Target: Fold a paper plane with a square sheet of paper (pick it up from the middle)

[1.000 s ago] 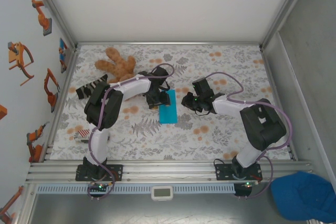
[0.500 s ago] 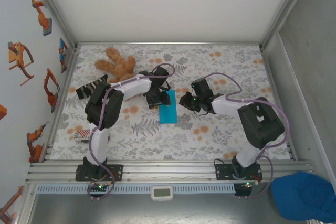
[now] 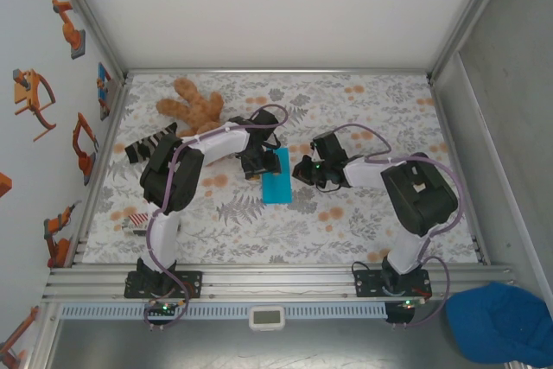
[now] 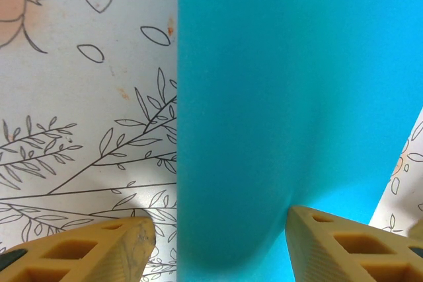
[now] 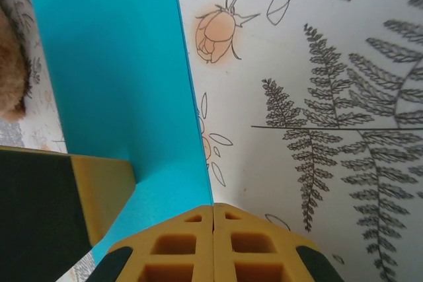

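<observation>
Legible text: none made out in any view.
Wall stickers: orange robot-arm pictograms, drawn without lettering.
White device on the front rail: display too small to be read.
Table cover: printed with ferns and flowers only.
Square sheet of paper: plain cyan, left unprinted.

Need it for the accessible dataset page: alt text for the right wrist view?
The right end effector, fingers shut, meets the lower right edge of the cyan square sheet of paper on the floral table cover. A second yellow finger sits against the paper's lower left. Brown fur shows at the far left.
</observation>
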